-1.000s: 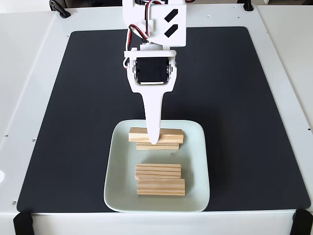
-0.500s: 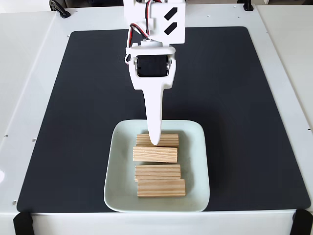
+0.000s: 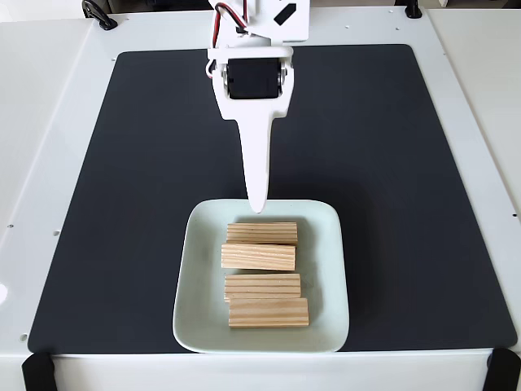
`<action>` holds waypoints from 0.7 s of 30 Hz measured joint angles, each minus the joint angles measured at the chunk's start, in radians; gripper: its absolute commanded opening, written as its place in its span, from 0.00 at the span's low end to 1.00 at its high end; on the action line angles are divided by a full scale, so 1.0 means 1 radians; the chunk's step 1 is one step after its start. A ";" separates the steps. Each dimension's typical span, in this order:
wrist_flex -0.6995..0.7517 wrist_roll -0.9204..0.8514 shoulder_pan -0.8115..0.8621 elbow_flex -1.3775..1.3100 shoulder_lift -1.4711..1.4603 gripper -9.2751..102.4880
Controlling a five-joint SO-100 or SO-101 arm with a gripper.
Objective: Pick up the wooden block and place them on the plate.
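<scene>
Several wooden blocks lie side by side in a column on the pale mint plate (image 3: 198, 326), from the far one (image 3: 261, 233) through the middle ones (image 3: 258, 257) to the nearest (image 3: 269, 312). My white gripper (image 3: 257, 208) hangs over the plate's far rim, just behind the farthest block and touching none of them. From above I see its top finger (image 3: 256, 163) as one tapering blade with the other jaw hidden beneath it. It holds nothing.
The plate sits at the near edge of a black mat (image 3: 391, 163) on a white table (image 3: 49, 122). Black clamps (image 3: 37, 371) stand at the table's near corners, and bare mat lies to either side of the arm.
A second ago the gripper's tip rested on a block stacked across the farthest one. That block dropped flat onto the plate, and the gripper has lifted and drawn back towards the far side.
</scene>
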 measured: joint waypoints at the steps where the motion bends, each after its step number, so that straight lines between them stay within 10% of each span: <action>1: 0.000 0.000 -0.005 0.031 0.031 0.08; 10: -0.057 0.000 -0.044 0.374 0.396 0.08; 21: -0.663 -0.002 -0.078 1.071 0.950 0.08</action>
